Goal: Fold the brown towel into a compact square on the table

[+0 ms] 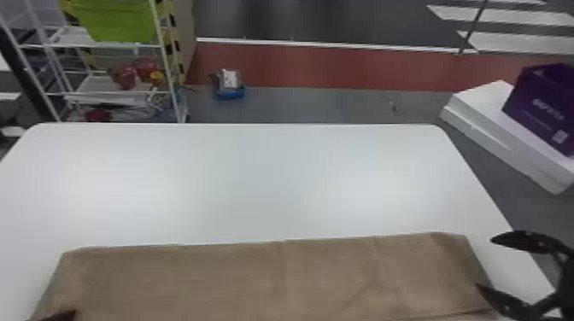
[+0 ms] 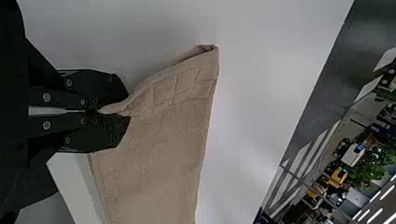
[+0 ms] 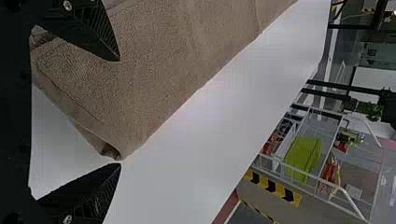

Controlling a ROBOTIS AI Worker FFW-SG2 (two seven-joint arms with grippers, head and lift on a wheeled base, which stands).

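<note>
The brown towel (image 1: 273, 277) lies as a wide folded strip along the near edge of the white table. At its right end is my right gripper (image 1: 484, 261), with its fingers wide apart. My left gripper (image 1: 60, 316) is at the towel's near left, at the bottom edge of the head view. In the left wrist view, the left gripper (image 2: 105, 112) is shut on an edge of the towel (image 2: 159, 154), which is drawn up to the fingertips. In the right wrist view, the towel's folded corner (image 3: 114, 149) lies by the open right gripper (image 3: 120, 112).
The white table (image 1: 265, 183) stretches away beyond the towel. Past its far left edge stands a white wire rack (image 1: 166, 64) with a green bin (image 1: 115, 21). White boxes (image 1: 504, 119) and a purple box (image 1: 542, 106) stand off the right side.
</note>
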